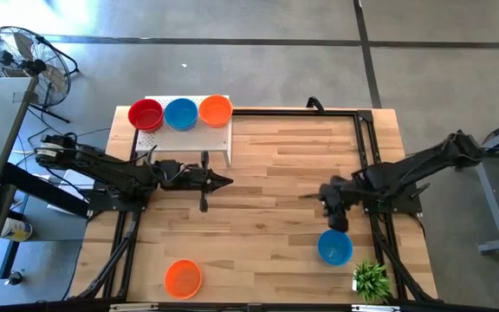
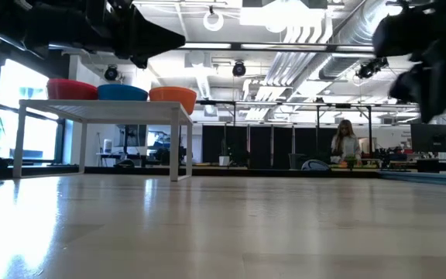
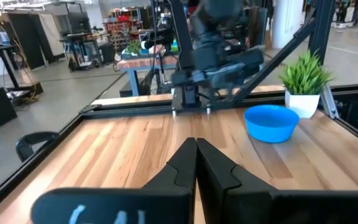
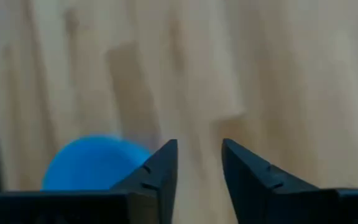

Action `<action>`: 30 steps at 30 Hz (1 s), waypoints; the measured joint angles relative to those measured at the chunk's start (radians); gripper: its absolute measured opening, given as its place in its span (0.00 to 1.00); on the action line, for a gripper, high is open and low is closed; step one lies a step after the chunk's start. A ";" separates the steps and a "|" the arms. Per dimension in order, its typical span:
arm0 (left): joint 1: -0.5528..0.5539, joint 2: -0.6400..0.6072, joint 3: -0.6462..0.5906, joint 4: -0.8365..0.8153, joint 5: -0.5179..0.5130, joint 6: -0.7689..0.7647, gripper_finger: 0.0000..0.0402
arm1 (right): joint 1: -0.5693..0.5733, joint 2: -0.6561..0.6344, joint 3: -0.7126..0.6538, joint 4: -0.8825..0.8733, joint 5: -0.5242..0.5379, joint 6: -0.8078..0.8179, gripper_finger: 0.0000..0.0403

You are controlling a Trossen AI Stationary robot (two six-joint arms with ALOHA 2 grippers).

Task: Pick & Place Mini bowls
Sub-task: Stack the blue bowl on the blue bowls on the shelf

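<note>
Red (image 1: 145, 113), blue (image 1: 180, 113) and orange (image 1: 216, 110) mini bowls sit in a row on top of the white perforated stand (image 1: 193, 141) at the table's far left. A loose blue bowl (image 1: 334, 248) rests on its base on the table at the near right. A loose orange bowl (image 1: 183, 277) stands near the near edge on the left. My right gripper (image 4: 199, 146) is open and hovers over the bare wood just beside the blue bowl (image 4: 92, 163). My left gripper (image 3: 196, 146) is shut and waits above the table in front of the stand (image 1: 221, 181).
A small potted plant (image 1: 371, 279) stands at the near right corner, close to the loose blue bowl. Black frame rails (image 1: 366, 147) run along the table's sides. Bare wood lies across the table's middle (image 1: 275, 217). A person (image 2: 345, 143) stands far off in the room.
</note>
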 joint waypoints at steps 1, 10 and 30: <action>0.000 0.000 0.000 -0.002 0.000 0.000 0.00 | 0.026 0.003 0.003 -0.013 -0.022 0.025 0.29; 0.000 0.000 0.000 -0.003 0.002 0.000 0.00 | 0.171 0.006 -0.037 0.019 -0.118 0.225 0.37; 0.000 0.000 0.001 -0.014 0.003 0.000 0.00 | 0.184 0.007 -0.282 0.328 -0.160 0.316 0.09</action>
